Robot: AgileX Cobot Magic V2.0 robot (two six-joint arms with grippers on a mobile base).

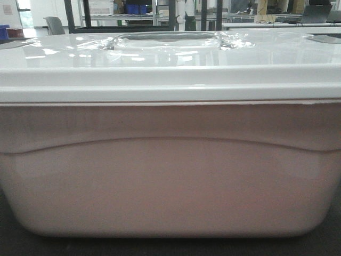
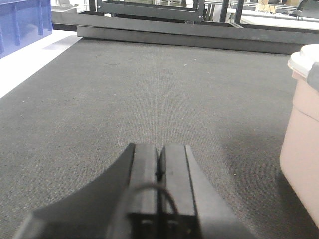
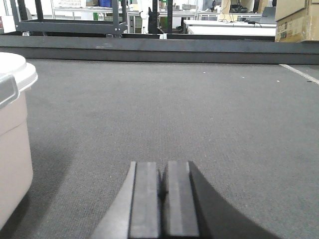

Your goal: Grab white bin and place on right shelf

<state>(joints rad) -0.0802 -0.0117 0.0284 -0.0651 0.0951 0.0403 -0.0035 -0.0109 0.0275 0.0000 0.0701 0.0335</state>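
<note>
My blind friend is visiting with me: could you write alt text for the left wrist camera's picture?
The left gripper, black jaws shut, points across a dark grey mat. At the right edge stands part of the white bin, a pinkish tub with a white lid; a blue bin shows top left and a black frame lies along the back.

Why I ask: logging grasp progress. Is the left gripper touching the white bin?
No, the left gripper sits shut over grey carpet, with the white bin apart to its right.
</note>
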